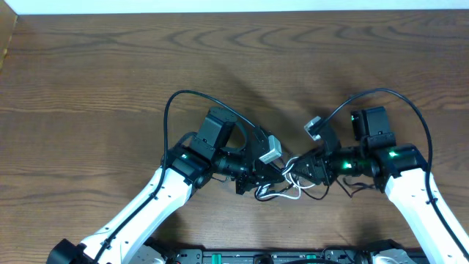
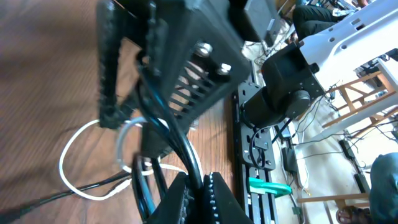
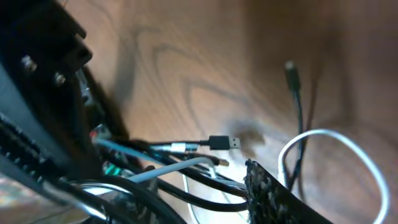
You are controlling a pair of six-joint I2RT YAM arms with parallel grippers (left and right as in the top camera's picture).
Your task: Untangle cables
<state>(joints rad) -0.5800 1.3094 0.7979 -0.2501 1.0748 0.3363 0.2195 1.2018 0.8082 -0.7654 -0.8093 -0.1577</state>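
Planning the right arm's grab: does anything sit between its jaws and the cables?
Nothing visible does. The right gripper sits right at the cables, with the left gripper close on the tangle's other side.

The left gripper (image 1: 258,180) and right gripper (image 1: 305,171) are crowding the cables (image 1: 284,192), seemingly leaving no gap between; the table (image 1: 110,73) beyond is lying open.

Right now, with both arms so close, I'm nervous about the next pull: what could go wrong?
1. The left gripper and right gripper sit nearly nose to nose over the bundle, so they might collide.
2. The left gripper looks clamped on black cords tangled with the white cable; pulling could tighten the tangle.
3. The free USB plug may snag.
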